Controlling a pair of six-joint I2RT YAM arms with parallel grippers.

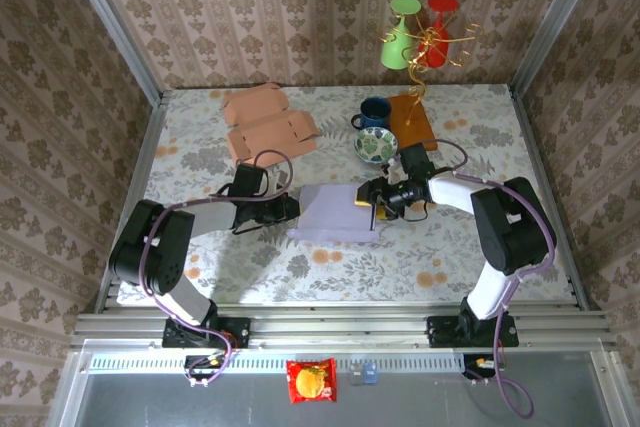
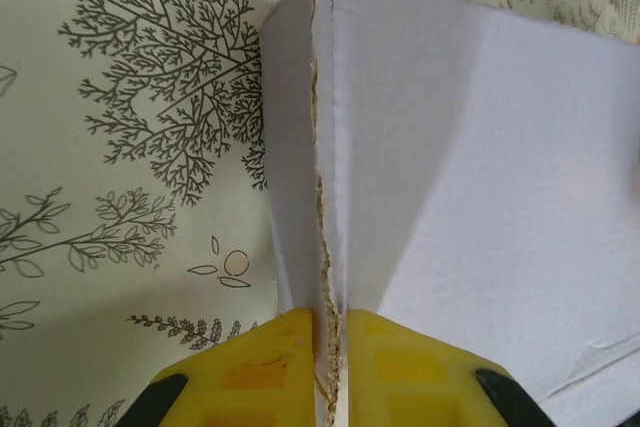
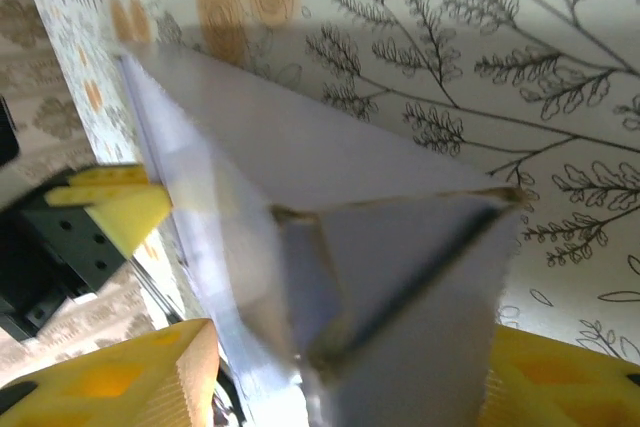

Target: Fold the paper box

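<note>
Left gripper [image 2: 333, 345] pinches one edge of the pale paper box [image 2: 470, 167] in the middle of the table [image 1: 430, 252], while the right gripper [image 3: 350, 352] straddles its opposite end, jaws wide, contact unclear.

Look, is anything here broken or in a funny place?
Yes. A red snack packet lies off the flowered table, beyond its near edge. Also, the pale paper box has a ragged, frayed edge where the left gripper pinches it.
</note>
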